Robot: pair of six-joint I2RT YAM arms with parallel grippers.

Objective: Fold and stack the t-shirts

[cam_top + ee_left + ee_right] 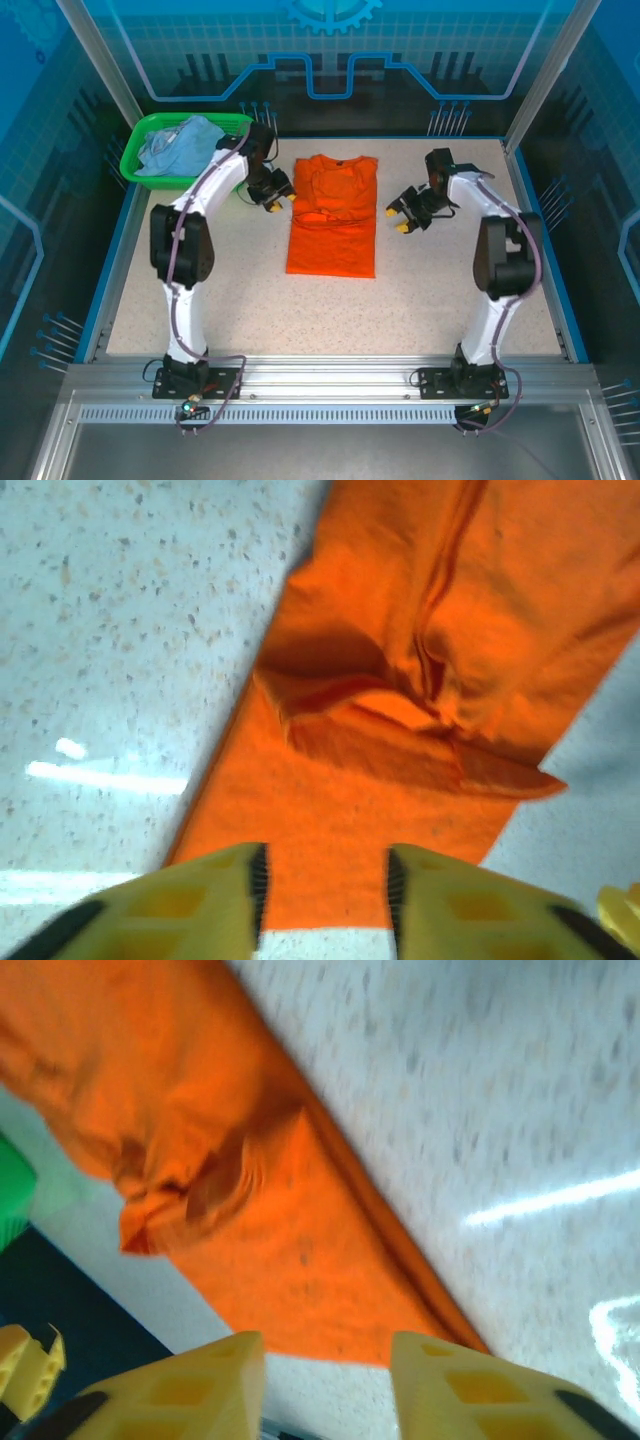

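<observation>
Orange t-shirt (332, 240) lies flat in the middle of the speckled table (300, 310), with its collar toward the far edge and its hem toward the near edge. Both sleeves are folded inward over the chest, so the cloth makes a long, narrow rectangle (the collar half is thicker and a little wrinkled, the hem half is smooth). The left gripper (278, 200) is just beside the left edge of this shirt, level with the folded sleeve. Its yellow jaws stand apart and nothing is between them. The right gripper (398, 218) is to the right of the shirt, near its edge but not touching it, and its jaws are also parted and empty. In both wrist views the orange cloth lies on the table beyond the gap of the jaws. The pale blue t-shirt (185, 145) is crumpled inside the green basket (135, 165), to the far left of the orange shirt.
</observation>
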